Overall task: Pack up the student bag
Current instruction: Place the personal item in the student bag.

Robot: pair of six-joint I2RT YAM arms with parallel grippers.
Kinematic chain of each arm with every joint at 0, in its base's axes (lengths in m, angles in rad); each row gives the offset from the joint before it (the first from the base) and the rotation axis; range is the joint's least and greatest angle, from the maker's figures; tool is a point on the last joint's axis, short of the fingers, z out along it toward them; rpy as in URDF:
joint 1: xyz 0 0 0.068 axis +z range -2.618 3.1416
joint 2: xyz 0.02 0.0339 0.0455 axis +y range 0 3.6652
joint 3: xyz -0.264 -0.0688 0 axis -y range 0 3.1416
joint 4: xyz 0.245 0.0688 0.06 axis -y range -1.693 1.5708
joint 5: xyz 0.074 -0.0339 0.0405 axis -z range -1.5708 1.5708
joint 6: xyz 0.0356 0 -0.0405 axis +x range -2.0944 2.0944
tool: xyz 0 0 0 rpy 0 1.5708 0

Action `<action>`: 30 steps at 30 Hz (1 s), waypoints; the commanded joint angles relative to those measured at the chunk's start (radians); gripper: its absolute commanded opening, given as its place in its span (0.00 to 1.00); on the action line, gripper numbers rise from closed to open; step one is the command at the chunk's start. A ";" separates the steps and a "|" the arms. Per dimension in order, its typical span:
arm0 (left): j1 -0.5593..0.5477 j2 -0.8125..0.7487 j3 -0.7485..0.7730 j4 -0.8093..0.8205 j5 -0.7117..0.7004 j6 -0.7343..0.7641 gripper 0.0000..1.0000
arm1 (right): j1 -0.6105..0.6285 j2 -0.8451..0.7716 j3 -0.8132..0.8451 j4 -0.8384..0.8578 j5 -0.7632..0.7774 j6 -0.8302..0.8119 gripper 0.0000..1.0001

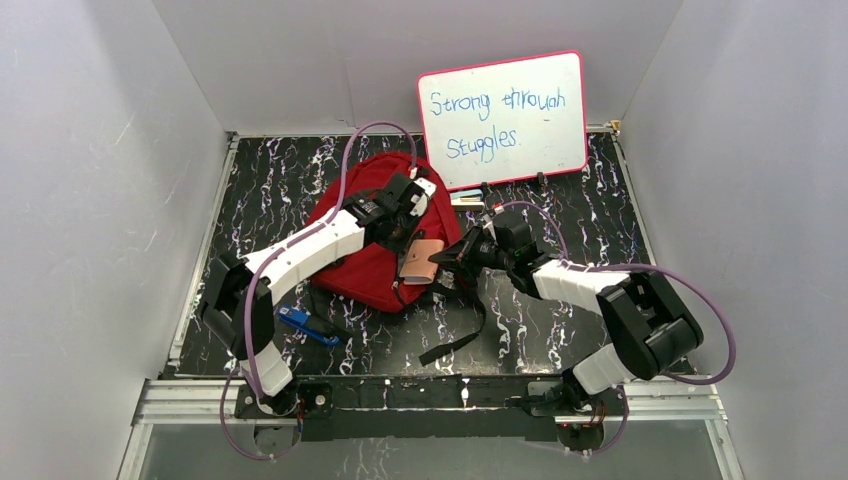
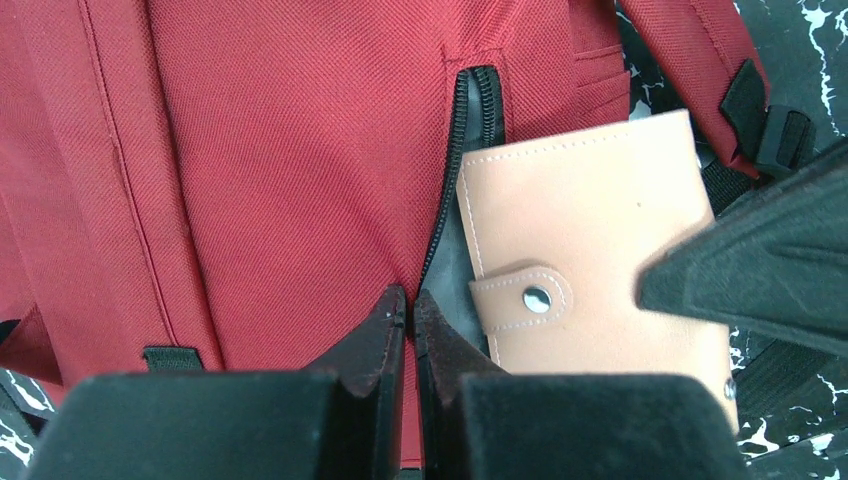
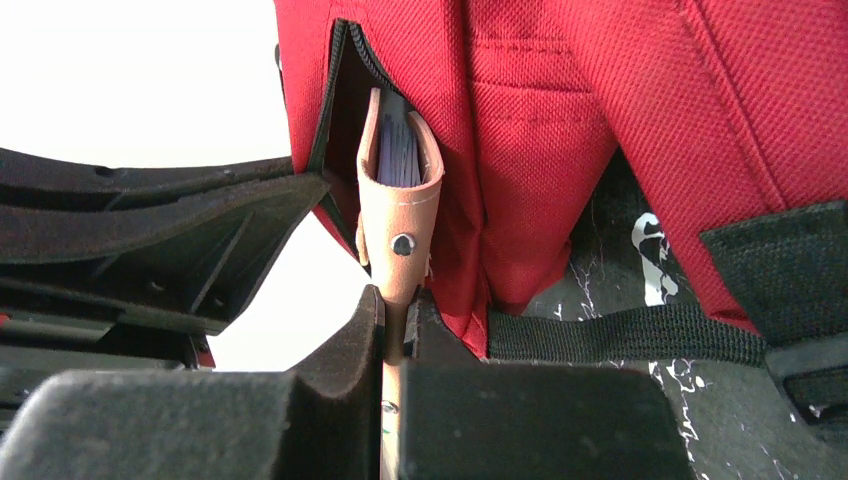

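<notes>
Right wrist: right claw (image 3: 396, 305) grips the wallet (image 3: 401, 195), still outside the student bag (image 3: 560, 130), left claw (image 2: 410, 305) closed at the pocket zip (image 2: 470, 130).

You had one legible sign in front of you: the pink-framed whiteboard (image 1: 503, 118), propped at the back of the bench (image 1: 270, 190). Blue marker handwriting ran across it in two lines. The upper line read "Strong through". The lower one read "Stuggles." with a full stop after it. From the overhead camera the lower word was small and cramped, but it was spelled "Stuggles", without the first r.
</notes>
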 commanded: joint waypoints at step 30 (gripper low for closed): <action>-0.034 -0.068 0.031 0.069 0.103 0.016 0.00 | 0.043 0.203 0.184 0.099 -0.044 -0.114 0.00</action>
